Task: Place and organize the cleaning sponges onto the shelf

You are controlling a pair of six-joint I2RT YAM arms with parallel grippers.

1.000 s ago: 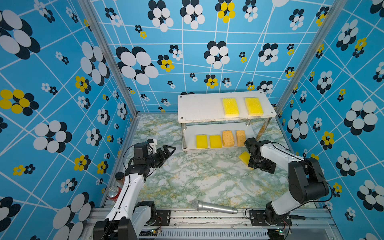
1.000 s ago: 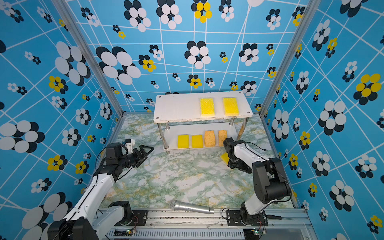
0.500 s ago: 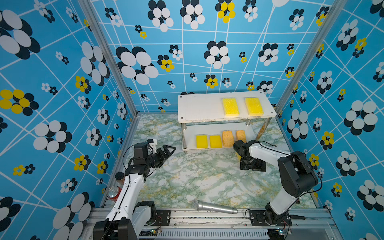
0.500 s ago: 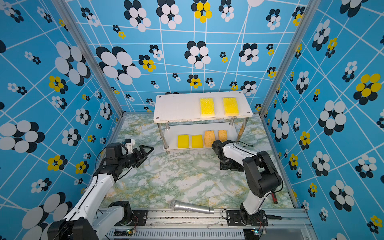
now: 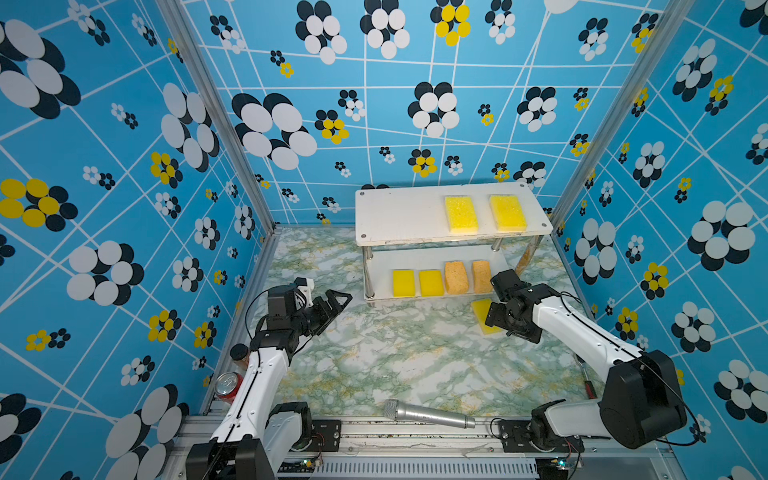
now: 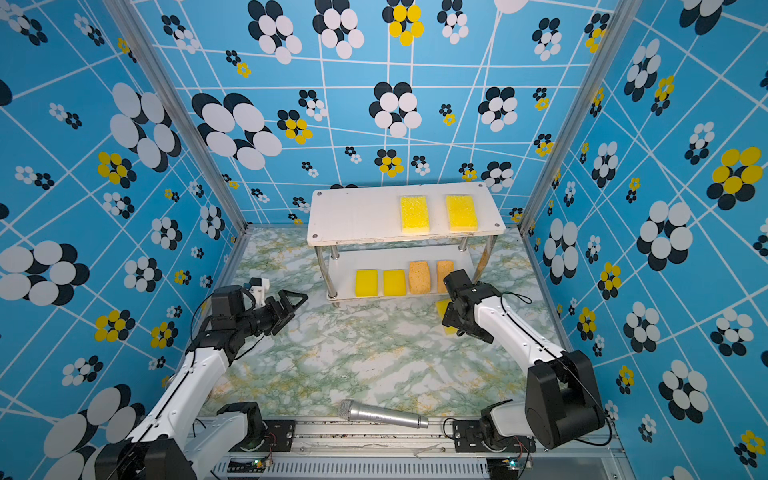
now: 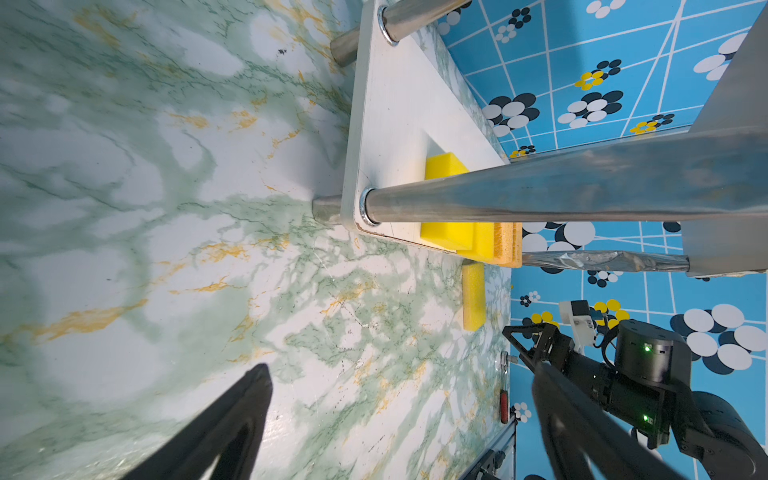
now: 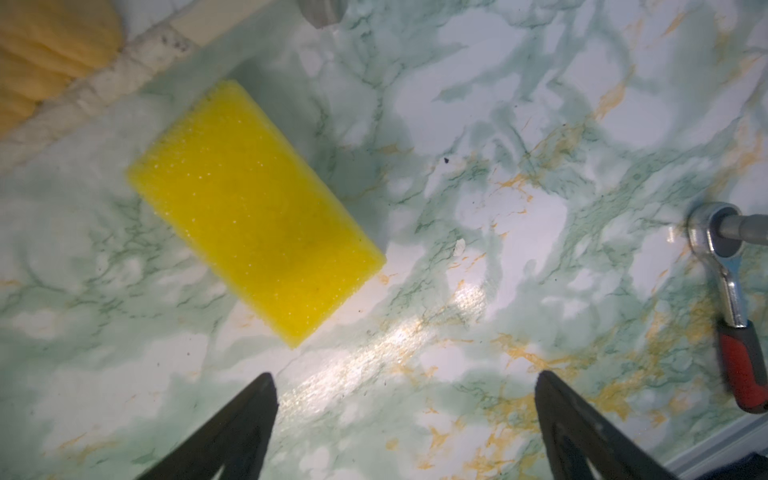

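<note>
Sponge (image 8: pixel 253 212), flat bright-yellow rect, porous, loose on marble top (image 8: pixel 498 124) near R gripper (image 8: pixel 405 376), jaws wide apart, empty.

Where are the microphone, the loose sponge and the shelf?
microphone (image 5: pixel 432 417), in a top view, barrel middle.
loose sponge (image 8: pixel 255 212), right wrist view, top face.
shelf (image 5: pixel 399 216), in a top view, bare top board.

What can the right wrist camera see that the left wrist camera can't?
Only the right wrist view shows the loose yellow sponge's wide top face, ahead of the open right pincer. Only the left wrist view shows two small yellow sponges on the shelf's lower board, the flowered blue wall and the right arm. Both show the marble table, that loose sponge, an orange sponge and the red-handled ratchet.
</note>
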